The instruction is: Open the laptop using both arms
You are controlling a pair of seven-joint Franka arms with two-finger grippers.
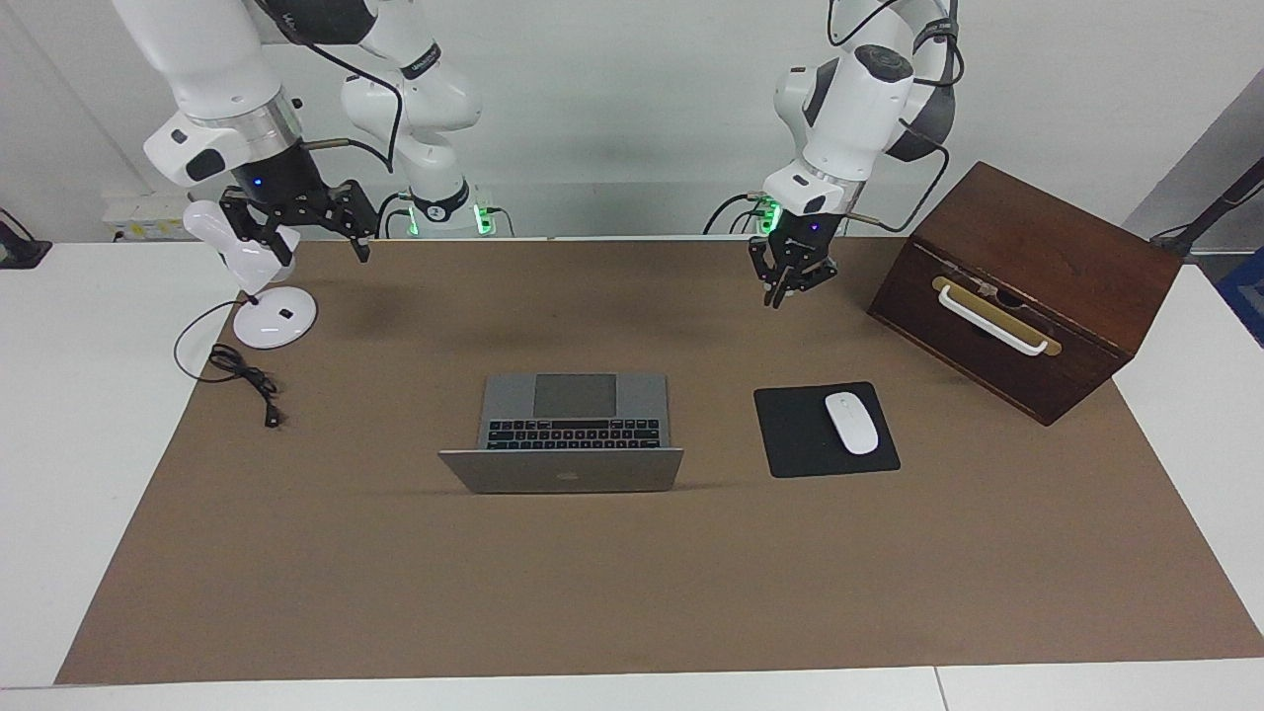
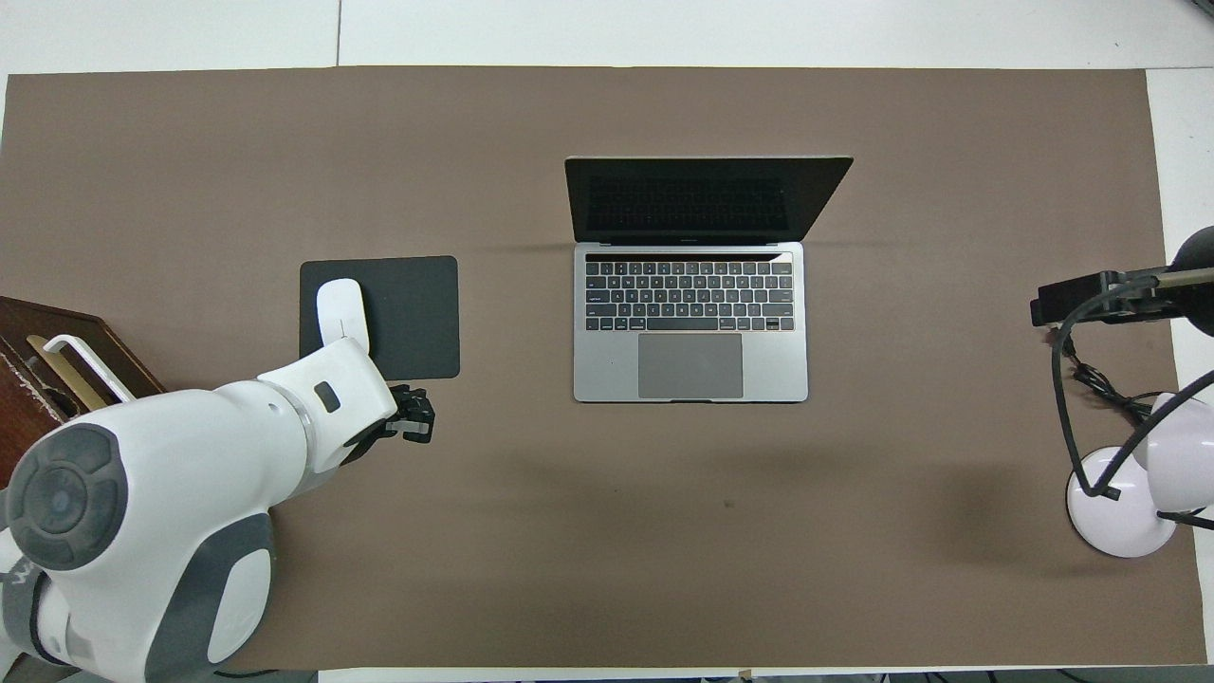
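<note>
The silver-grey laptop (image 1: 573,415) stands open at the middle of the brown mat, with its lid upright and its black keys and grey trackpad showing; the overhead view shows its keyboard (image 2: 690,323) and dark screen. My left gripper (image 1: 780,294) hangs slightly open and empty above the mat, clear of the laptop and toward the left arm's end; in the overhead view (image 2: 417,422) it shows just past the mouse pad's edge. My right gripper (image 1: 314,252) is open and empty, raised over the desk lamp at the right arm's end (image 2: 1081,302).
A black mouse pad (image 1: 790,434) with a white mouse (image 1: 851,423) lies beside the laptop. A brown wooden box (image 1: 1027,286) with a white handle stands at the left arm's end. A white desk lamp (image 1: 267,316) and its black cable (image 1: 247,380) are at the right arm's end.
</note>
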